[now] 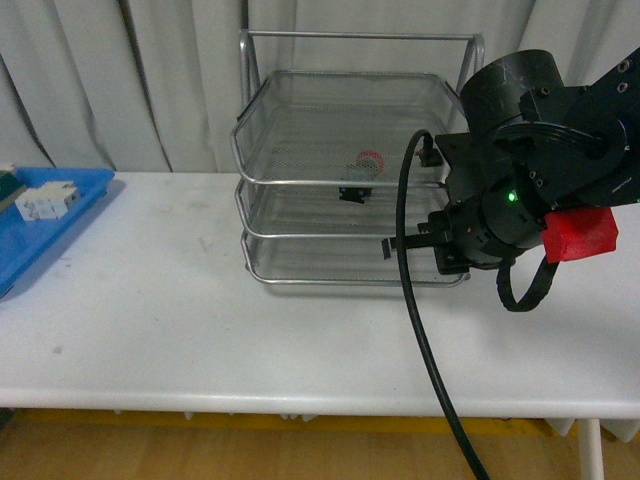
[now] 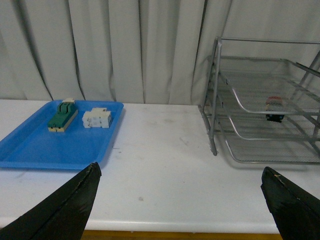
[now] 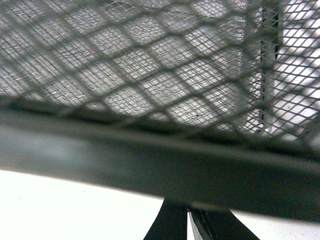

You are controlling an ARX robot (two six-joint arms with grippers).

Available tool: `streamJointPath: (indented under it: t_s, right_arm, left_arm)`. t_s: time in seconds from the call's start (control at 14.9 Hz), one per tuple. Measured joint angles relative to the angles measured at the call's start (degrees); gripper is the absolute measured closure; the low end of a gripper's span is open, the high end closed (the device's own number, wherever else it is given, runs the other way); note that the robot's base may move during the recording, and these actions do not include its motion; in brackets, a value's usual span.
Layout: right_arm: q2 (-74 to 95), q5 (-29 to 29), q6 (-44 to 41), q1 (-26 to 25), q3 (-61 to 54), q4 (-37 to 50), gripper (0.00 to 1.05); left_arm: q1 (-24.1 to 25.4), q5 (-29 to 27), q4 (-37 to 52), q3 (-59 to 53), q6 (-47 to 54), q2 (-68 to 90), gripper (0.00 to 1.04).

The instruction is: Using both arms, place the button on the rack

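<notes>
The button point(image 1: 365, 165), red-capped on a dark body, sits inside the silver wire-mesh rack point(image 1: 360, 36) on one of its upper tiers; I cannot tell which. In the left wrist view the button point(image 2: 274, 104) shows through the mesh of the rack point(image 2: 215, 100). My right gripper point(image 1: 396, 245) is shut and empty at the rack's front right side, level with the lower tiers. In its own wrist view the shut gripper point(image 3: 189, 222) lies just under a rack rim bar point(image 3: 150, 160). My left gripper point(image 2: 180, 170) is held open and level before the table's front edge, well short of the rack, with nothing between its fingers point(image 2: 75, 205).
A blue tray point(image 1: 60, 230) lies at the table's left, holding a white block point(image 1: 47, 200). The left wrist view shows the blue tray point(image 2: 50, 150) with a green-and-cream block point(image 2: 62, 117) and the white block point(image 2: 96, 118). A black cable point(image 1: 420, 330) hangs from my right arm. Curtains hang behind.
</notes>
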Motion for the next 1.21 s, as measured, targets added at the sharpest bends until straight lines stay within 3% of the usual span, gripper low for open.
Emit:
streamJointPath:
  t_s: [0.34,0.54,0.67,0.8,0.94,1.07,1.21]
  right_arm:
    - [-10.4,-4.8,2.9,1.8,-10.8,3.0,1.03]
    - [-23.2,-10.4,8.4,1.9,-24.9,9.7,1.03]
    - [-34.9,-11.7,9.9,0.0,-35.1,14.7,1.03]
    - [-49.1,-14.5,9.3,-3.5,-43.6,13.5,1.03]
    - [-62.0,-3.6,2.7,-7.2,-53.9,30.5,1.03]
    - [-78.8,-5.4,-2.4,-16.7,-59.0,23.3,1.03]
    - [-90.2,-6.7,-3.5,-16.8,-61.5,17.2,1.03]
  left_arm:
    - [0.0,0.0,0.0,0.0,0.0,0.0,0.07]
    - [0.0,0.0,0.0,0.0,0.0,0.0,0.07]
    - [0.0,0.0,0.0,0.0,0.0,0.0,0.07]
    - [0.0,0.0,0.0,0.0,0.0,0.0,0.07]
    - [0.0,0.0,0.0,0.0,0.0,0.0,0.07]
    - [0.0,0.0,0.0,0.0,0.0,0.0,0.07]
    - [0.0,0.0,0.0,0.0,0.0,0.0,0.07]
